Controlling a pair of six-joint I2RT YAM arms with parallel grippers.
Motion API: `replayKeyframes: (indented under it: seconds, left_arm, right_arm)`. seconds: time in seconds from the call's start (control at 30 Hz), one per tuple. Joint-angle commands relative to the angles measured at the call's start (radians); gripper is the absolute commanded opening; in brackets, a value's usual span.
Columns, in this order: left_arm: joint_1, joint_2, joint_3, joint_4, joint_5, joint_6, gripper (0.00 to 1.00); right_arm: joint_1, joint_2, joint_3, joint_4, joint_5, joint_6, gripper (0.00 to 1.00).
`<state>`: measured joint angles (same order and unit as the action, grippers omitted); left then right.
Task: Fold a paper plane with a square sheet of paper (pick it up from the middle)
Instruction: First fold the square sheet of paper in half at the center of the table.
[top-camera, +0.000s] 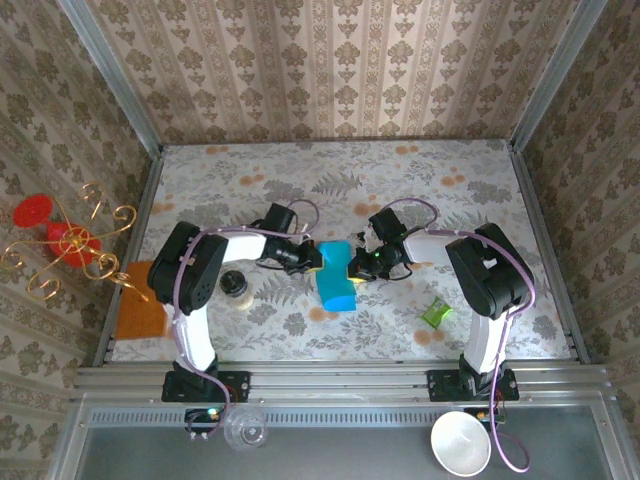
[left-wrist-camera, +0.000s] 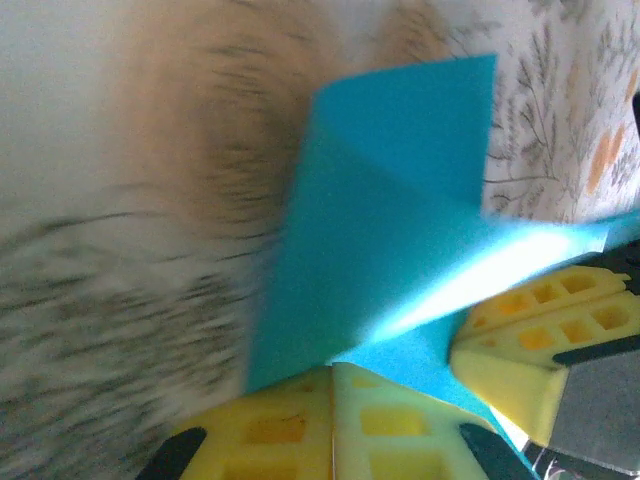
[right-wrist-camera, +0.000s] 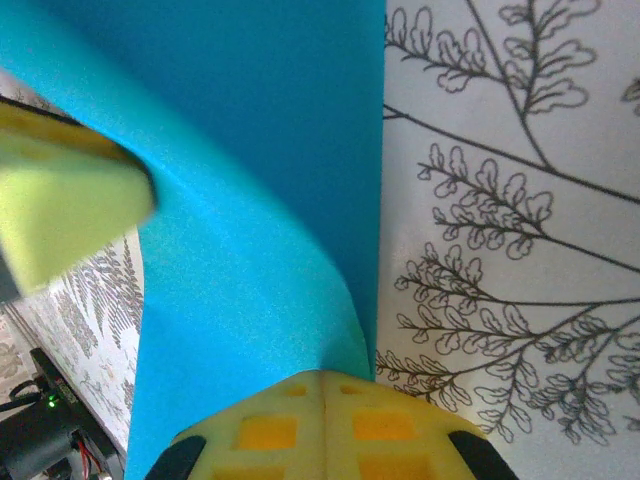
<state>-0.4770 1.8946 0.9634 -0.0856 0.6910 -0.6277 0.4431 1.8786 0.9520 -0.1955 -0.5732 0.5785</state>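
Floral tabletop (top-camera: 420, 190), mid-area: L gripper (top-camera: 312, 259) & R gripper (top-camera: 352, 266) face each other, only R clamped tight on the square sheet of paper (top-camera: 336, 285), which bows betw. them.

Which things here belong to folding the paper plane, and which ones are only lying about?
For the job: sheet of paper, left gripper, right gripper, only the right one shut on it.
Lying about: green wrapper, orange mat, white bowl, small jar.

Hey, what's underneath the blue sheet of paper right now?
The fern-patterned table surface continues under the blue sheet of paper, which only the right pincer pinches. The patch directly beneath is covered.
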Motion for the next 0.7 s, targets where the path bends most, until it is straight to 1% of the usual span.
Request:
replayKeyframes:
  seconds: [0.0,0.1,0.2,0.27,0.3,0.43,0.57,0.67]
  left_arm:
    - [0.101,-0.038,-0.072,-0.060,-0.078,0.044,0.10]
    - [0.110,-0.099,-0.077,-0.059,-0.060,0.037,0.10]
    - [0.063,-0.159,-0.072,0.022,-0.011,-0.026,0.10]
    - [0.029,-0.166,-0.042,0.043,-0.011,-0.051,0.10]
    - [-0.022,-0.159,-0.022,0.045,-0.017,-0.057,0.10]
    - [-0.097,-0.071,0.049,0.072,-0.024,-0.085,0.10]
    - [-0.139,0.041,0.109,0.107,0.001,-0.124,0.09]
    - [-0.132,0.081,0.126,0.094,-0.014,-0.117,0.10]
  right_arm:
    - [-0.010,0.127,-0.094,-0.242,0.354,-0.006,0.06]
    - [-0.010,0.129,-0.090,-0.241,0.349,-0.005,0.06]
    - [-0.009,0.128,-0.088,-0.239,0.349,-0.003,0.06]
    - [-0.009,0.129,-0.088,-0.239,0.348,-0.002,0.06]
    - [-0.009,0.130,-0.090,-0.239,0.349,-0.002,0.06]
    - [-0.009,0.136,-0.091,-0.234,0.348,0.000,0.06]
    - [-0.009,0.141,-0.088,-0.228,0.345,0.003,0.06]
    - [-0.009,0.138,-0.094,-0.225,0.348,0.005,0.06]
